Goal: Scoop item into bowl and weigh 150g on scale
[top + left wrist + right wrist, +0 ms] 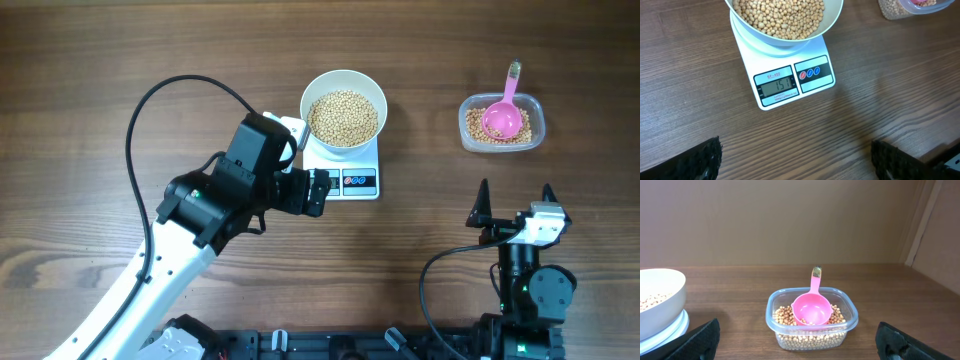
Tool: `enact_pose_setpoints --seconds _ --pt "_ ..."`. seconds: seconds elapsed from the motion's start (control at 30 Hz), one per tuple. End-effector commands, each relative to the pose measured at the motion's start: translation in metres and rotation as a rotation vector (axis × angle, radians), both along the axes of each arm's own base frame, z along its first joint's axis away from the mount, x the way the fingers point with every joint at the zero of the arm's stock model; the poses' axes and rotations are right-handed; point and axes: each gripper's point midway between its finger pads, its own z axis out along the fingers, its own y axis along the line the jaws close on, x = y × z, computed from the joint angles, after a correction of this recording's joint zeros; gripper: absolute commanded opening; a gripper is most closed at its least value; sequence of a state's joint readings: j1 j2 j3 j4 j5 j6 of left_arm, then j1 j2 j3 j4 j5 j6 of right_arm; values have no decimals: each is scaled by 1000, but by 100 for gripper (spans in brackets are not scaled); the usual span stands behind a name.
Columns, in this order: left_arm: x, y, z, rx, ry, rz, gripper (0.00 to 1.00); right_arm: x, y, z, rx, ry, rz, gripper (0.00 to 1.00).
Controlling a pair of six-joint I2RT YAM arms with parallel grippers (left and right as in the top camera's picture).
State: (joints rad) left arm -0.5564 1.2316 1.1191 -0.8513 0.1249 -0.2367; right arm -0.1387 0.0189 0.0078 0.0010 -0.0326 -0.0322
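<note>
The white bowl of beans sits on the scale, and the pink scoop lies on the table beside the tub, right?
No. The pink scoop isn't on the table: it rests inside the clear tub, on the beans, as the right wrist view shows. The white bowl does sit on the scale.

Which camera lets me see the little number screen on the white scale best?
The left wrist view: the flat white rectangular digital scale sits close, its grey screen facing the camera with digits readable. Overhead shows the scale tiny, digits unreadable. The right wrist view shows only its edge under the round white bowl.
</note>
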Motion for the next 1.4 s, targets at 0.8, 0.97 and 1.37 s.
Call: enact_pose_setpoints --seconds 0.8,0.97,1.37 --pt "0 -1 0 11 -13 -18 100 0 2 2 -20 -11 8 100" --pt "0 -1 0 11 -13 -18 100 0 2 2 -20 -11 8 100" --pt "-12 7 -9 49 48 -18 100 0 2 2 -19 -11 8 100"
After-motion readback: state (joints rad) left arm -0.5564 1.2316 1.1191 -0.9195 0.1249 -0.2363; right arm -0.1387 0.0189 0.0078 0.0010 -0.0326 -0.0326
